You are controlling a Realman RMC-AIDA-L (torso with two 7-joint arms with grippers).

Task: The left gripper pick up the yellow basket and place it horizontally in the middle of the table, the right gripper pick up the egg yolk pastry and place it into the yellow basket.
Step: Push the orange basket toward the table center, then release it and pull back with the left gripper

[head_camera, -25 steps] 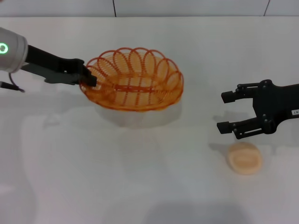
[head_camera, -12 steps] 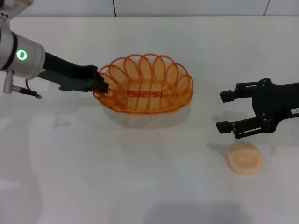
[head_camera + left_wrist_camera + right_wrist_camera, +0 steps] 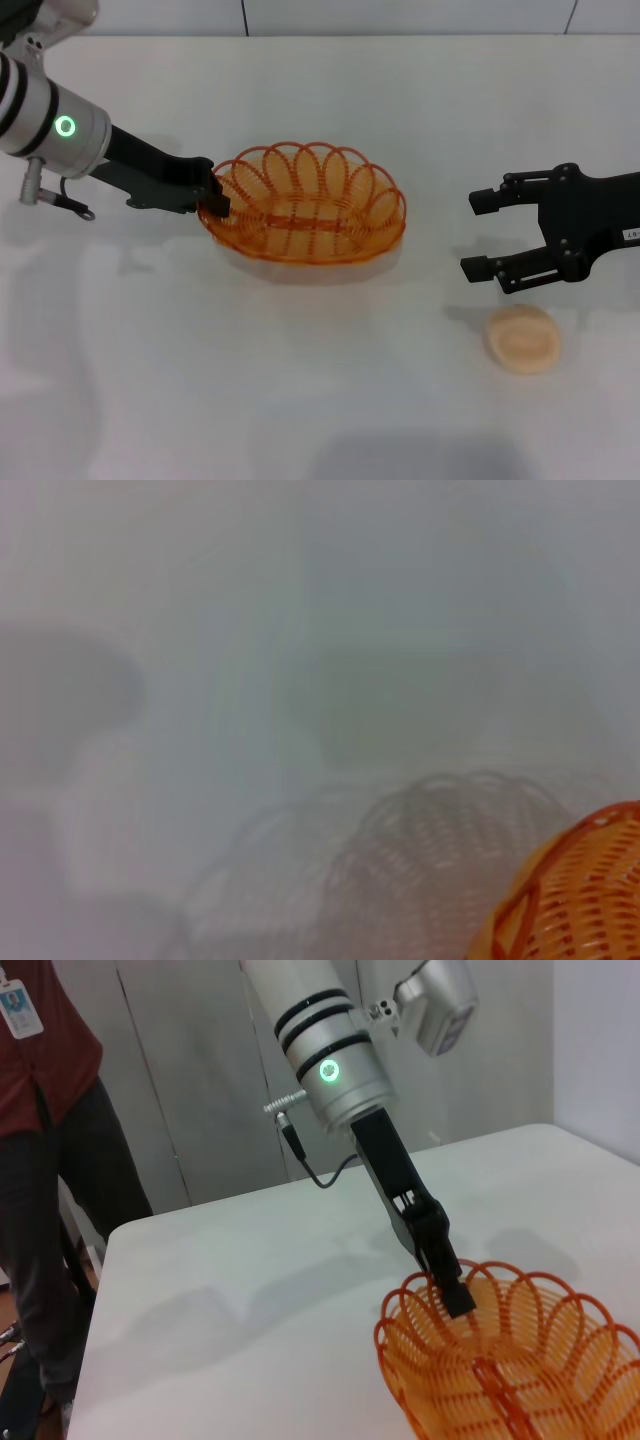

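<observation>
We see the basket point(image 3: 303, 215) as thin, glossy orange wire bent into open loops, held just above the table point(image 3: 300, 380), whose white top looks smooth and matt. The left gripper point(image 3: 213, 196) and right gripper point(image 3: 482, 236) look like matt black plastic, while the egg yolk pastry point(image 3: 521, 339) has a pale, dull, smooth skin.

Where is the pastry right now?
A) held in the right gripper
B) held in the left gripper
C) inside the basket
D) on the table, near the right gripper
D: the pastry lies on the table just in front of the open right gripper, while the left gripper holds the basket by its rim.
</observation>
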